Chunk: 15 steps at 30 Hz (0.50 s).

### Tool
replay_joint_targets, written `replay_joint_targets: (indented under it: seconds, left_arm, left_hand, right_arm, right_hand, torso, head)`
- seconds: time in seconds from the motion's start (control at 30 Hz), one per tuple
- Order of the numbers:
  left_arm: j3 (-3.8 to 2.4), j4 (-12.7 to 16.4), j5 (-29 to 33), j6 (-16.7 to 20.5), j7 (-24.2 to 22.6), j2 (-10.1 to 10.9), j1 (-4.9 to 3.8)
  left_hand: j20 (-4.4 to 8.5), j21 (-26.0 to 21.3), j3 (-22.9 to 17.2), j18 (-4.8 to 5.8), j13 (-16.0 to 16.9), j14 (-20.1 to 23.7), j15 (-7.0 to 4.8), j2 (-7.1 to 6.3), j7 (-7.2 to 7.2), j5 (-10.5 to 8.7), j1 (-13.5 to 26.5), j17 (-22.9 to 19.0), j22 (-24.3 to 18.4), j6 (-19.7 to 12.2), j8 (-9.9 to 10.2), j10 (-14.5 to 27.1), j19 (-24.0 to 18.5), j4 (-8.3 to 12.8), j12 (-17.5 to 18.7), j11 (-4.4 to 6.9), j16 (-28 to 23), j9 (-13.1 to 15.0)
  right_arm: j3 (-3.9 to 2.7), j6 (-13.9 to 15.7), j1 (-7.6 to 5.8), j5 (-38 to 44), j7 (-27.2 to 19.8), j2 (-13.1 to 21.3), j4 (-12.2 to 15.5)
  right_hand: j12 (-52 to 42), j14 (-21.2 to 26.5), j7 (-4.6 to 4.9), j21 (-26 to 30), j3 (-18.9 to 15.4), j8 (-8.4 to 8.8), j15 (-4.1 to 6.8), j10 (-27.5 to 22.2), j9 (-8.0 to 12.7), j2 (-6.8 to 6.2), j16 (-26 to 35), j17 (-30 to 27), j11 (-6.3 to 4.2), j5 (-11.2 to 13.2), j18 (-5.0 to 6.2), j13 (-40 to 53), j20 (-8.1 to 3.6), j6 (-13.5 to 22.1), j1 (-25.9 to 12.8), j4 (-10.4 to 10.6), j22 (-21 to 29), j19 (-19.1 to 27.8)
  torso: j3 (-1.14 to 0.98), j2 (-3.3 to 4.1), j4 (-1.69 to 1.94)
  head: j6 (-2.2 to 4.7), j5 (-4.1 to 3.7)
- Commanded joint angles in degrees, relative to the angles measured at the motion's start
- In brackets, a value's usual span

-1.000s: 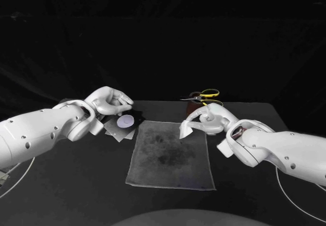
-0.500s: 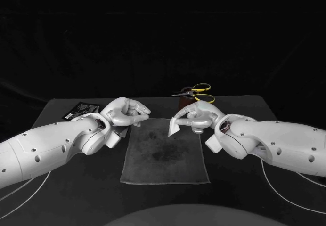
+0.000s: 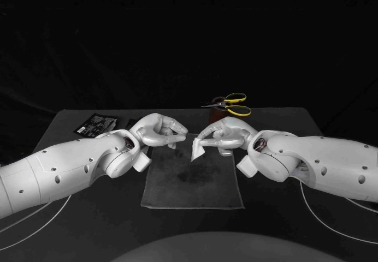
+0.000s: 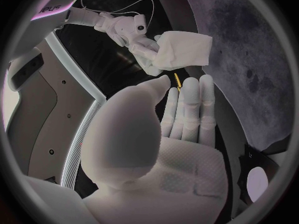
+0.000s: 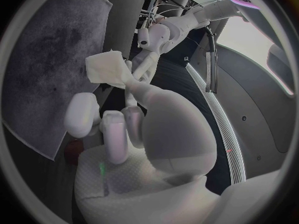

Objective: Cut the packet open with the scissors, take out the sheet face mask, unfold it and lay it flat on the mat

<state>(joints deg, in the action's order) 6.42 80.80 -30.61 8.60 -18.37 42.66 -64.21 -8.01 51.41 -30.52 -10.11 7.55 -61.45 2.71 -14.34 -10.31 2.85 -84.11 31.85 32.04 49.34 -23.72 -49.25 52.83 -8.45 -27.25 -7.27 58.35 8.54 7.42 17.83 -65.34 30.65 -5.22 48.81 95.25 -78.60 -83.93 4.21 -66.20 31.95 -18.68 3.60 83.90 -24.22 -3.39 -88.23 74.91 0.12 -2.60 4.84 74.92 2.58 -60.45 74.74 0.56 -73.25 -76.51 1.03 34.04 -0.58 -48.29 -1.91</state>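
Head view: right robot hand (image 3: 220, 135) is over the far end of the grey mat (image 3: 192, 180), thumb and fingers pinching a folded white sheet face mask (image 3: 199, 148) that hangs below the hand. Left robot hand (image 3: 161, 131) is just beside it, a gap between the two, fingers bent, holding nothing. Black packet (image 3: 96, 124) lies flat at the far left corner of the counter (image 3: 260, 221), well apart from both hands. Yellow-handled scissors (image 3: 229, 103) sit at the far edge, behind the right robot hand. Left wrist view: palm bare, fingers (image 4: 190, 109) side by side, thumb raised apart from them; the mask sits just past the fingertips. Right wrist view: mask gripped at the thumb tip, folded, above the mat; the left robot hand's fingers reach close to it, probably short of touching.
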Motion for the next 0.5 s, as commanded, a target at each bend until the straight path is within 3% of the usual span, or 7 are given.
replay_joint_targets:
  seconds: [0.03,0.2,0.3,0.5]
  left_arm:
    - [0.09,0.2,0.1,-4.2,0.9,-0.3,0.04]
    - [0.45,-0.7,0.2,-10.2,3.1,-0.7,0.06]
    - [0.54,-1.3,1.2,-15.0,4.0,-0.8,0.07]
    - [0.6,-2.6,5.6,-24.8,5.7,-1.1,0.08]
  left_hand:
    - [-0.41,-0.5,0.2,-0.39,-0.6,0.0,0.31,0.42,0.02,-0.03,0.5,-0.2,-0.2,-0.2,0.2,0.3,0.0,0.5,0.9,-0.15,-0.2,-0.1]
    - [-0.71,-0.7,1.5,-0.4,-3.3,-1.2,0.57,1.08,0.33,-0.05,0.1,-0.9,-0.2,-2.5,1.7,3.7,0.0,1.7,4.9,-0.49,0.4,-0.9]
    - [0.24,-1.4,4.0,-0.58,-4.0,-2.6,-1.15,1.84,1.27,-0.03,-0.4,-1.1,-0.7,-4.9,3.0,7.3,-0.1,2.4,7.6,0.39,1.7,-1.4]
    - [1.52,-2.2,6.9,-0.47,-4.0,-4.4,-2.57,3.49,2.41,-0.03,-2.6,-1.5,-1.1,-7.2,4.3,10.1,0.3,4.0,10.3,1.96,3.9,-1.9]
  right_arm:
    - [-0.03,-4.3,-0.03,-0.7,-1.1,-0.1,0.1]
    - [-0.04,-6.7,-0.03,-0.7,-1.8,0.1,0.1]
    - [-0.04,-7.8,-0.04,-0.6,-2.1,0.2,0.2]
    - [-0.04,-9.7,-0.07,-0.4,-2.4,0.4,0.3]
  right_hand:
    - [0.4,-5.1,0.12,0.4,0.4,-0.34,0.08,1.6,-1.9,0.66,0.1,10.9,-0.24,-0.2,0.87,7.7,0.05,-0.3,-0.1,0.0,0.1,0.3]
    - [0.5,-5.1,0.15,0.6,0.4,-0.35,0.06,1.5,-1.9,0.71,0.1,10.9,-0.22,-0.2,0.91,7.6,0.06,-0.2,-0.1,0.0,0.2,0.5]
    - [0.5,-5.1,0.15,0.6,0.4,-0.35,0.06,1.5,-1.9,0.71,0.1,10.9,-0.22,-0.2,0.91,7.6,0.06,-0.2,-0.1,0.0,0.2,0.4]
    - [0.5,-5.1,0.16,0.6,0.4,-0.35,0.05,1.5,-1.9,0.75,0.1,10.9,-0.2,-0.2,0.89,7.6,0.07,-0.1,-0.1,0.0,0.2,0.4]
  torso:
    - [-0.03,-0.02,0.0]
    - [-0.05,-0.02,-0.07]
    - [-0.04,0.01,-0.09]
    - [-0.09,0.03,-0.03]
  head:
    - [-0.17,0.27]
    - [-0.36,0.39]
    - [-0.4,0.4]
    - [-0.54,0.47]
